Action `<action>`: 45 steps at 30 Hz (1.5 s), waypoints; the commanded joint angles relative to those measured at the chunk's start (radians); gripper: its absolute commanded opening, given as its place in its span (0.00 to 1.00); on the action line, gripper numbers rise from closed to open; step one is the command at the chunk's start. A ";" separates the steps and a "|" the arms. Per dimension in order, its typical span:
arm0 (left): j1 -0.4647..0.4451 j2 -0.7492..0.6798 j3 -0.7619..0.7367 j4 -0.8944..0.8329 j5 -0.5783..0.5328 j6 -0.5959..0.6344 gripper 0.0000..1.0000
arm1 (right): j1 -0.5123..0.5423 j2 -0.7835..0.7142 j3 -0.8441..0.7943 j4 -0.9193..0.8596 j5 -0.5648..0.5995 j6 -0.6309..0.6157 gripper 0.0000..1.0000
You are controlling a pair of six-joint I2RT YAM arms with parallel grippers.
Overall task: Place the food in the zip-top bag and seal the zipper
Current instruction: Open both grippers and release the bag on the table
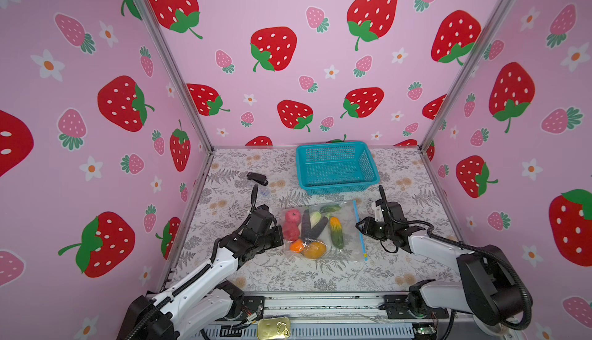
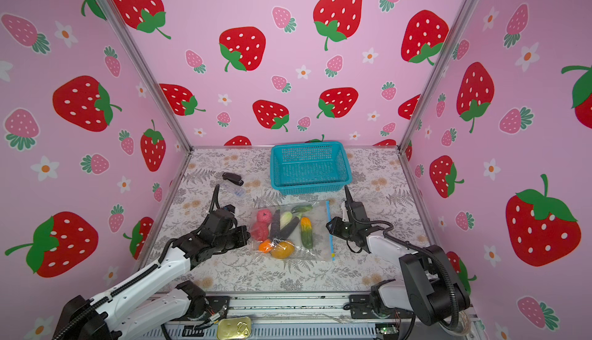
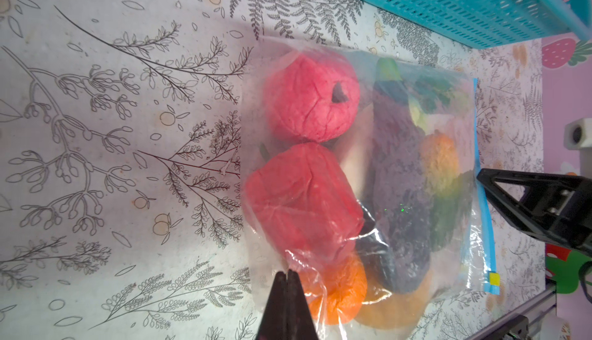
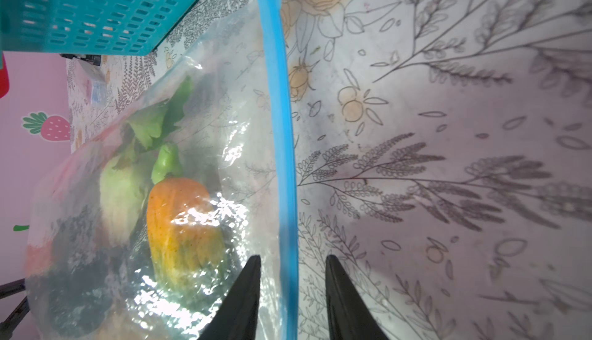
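The zip-top bag (image 1: 347, 223) (image 2: 320, 226) lies flat on the table. The food is inside it: two red-pink lumps (image 3: 312, 95), an orange (image 3: 339, 290), a dark eggplant (image 3: 400, 178), a white radish (image 4: 118, 194) and an orange-green cucumber (image 4: 182, 226). The light-blue zipper (image 1: 355, 210) (image 4: 278, 98) runs along the bag's right edge, with a yellow slider tab (image 3: 495, 279) at its near end. My left gripper (image 1: 282, 231) (image 3: 287, 271) is shut, pinching the plastic at the bag's left edge by the orange. My right gripper (image 1: 358, 226) (image 4: 293, 258) is open, one finger either side of the zipper.
A teal perforated basket (image 1: 339, 189) (image 2: 310, 188) stands just behind the bag. A black stapler-like object (image 1: 257, 179) and a small clear item (image 1: 264, 192) lie at the back left. A gold tin (image 1: 274, 328) sits on the front rail. Pink walls enclose three sides.
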 commanded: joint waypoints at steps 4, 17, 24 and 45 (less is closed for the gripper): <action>-0.003 -0.033 0.004 -0.052 -0.006 -0.010 0.13 | -0.036 -0.022 -0.026 -0.068 0.066 -0.031 0.38; -0.064 -0.167 -0.004 -0.166 0.184 -0.130 0.52 | -0.032 -0.435 -0.153 -0.167 -0.126 0.051 0.44; -0.131 -0.101 -0.019 -0.158 0.192 -0.148 0.51 | -0.030 -0.588 -0.219 -0.303 -0.162 0.049 0.49; -0.133 -0.101 -0.005 -0.259 0.067 -0.142 0.28 | -0.026 -0.550 -0.195 -0.278 -0.085 -0.037 0.51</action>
